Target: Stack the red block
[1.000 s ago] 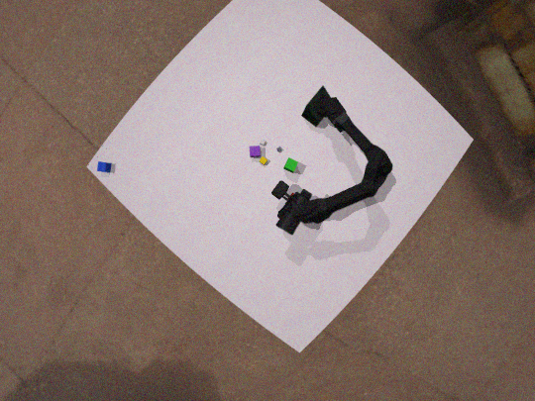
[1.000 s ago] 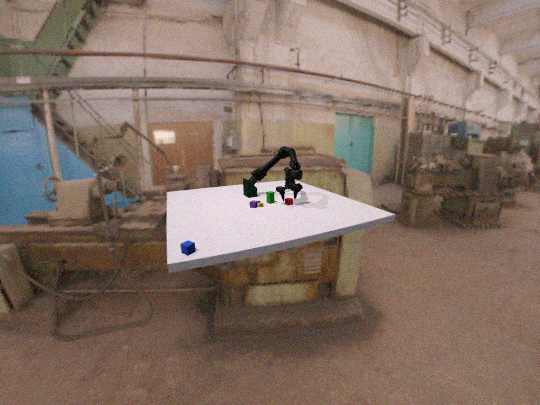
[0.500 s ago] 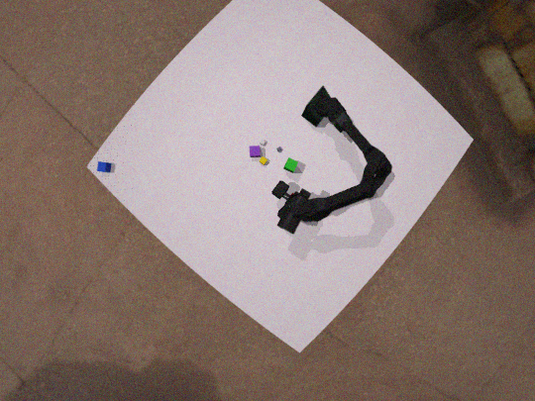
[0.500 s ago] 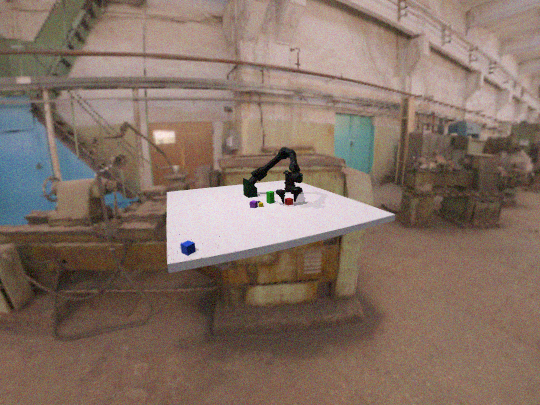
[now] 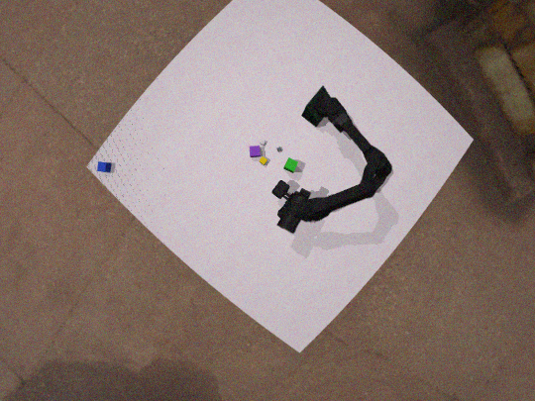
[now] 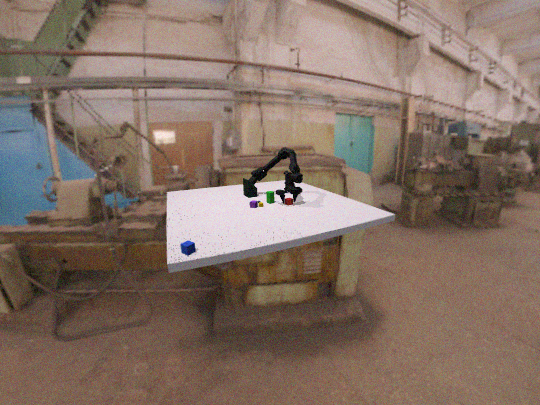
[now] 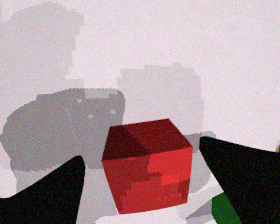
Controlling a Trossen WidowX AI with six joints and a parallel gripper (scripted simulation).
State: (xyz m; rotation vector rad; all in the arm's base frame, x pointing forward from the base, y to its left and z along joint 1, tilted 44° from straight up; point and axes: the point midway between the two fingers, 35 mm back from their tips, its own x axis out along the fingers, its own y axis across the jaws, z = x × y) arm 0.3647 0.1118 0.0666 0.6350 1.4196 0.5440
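Observation:
The red block (image 6: pixel 289 201) (image 7: pixel 150 170) sits on the white table (image 5: pixel 208 82) (image 6: pixel 320 218); in the top view the arm hides it. My gripper (image 6: pixel 289 197) (image 7: pixel 142 153) is open and low over the table, pointing down. In the wrist view one finger is to the left of the red block and the other to its right, with a gap on each side. The green tower (image 5: pixel 290 165) (image 6: pixel 270 197) stands upright close to the gripper; a corner of it (image 7: pixel 222 209) shows beside the right finger in the wrist view.
A purple block (image 5: pixel 255 151) (image 6: pixel 253 204) and a small yellow block (image 5: pixel 264 160) (image 6: pixel 260 204) lie beyond the green tower. Two tiny grey pieces lie near them. A blue block (image 5: pixel 104 166) (image 6: pixel 188 247) sits far off near a table corner.

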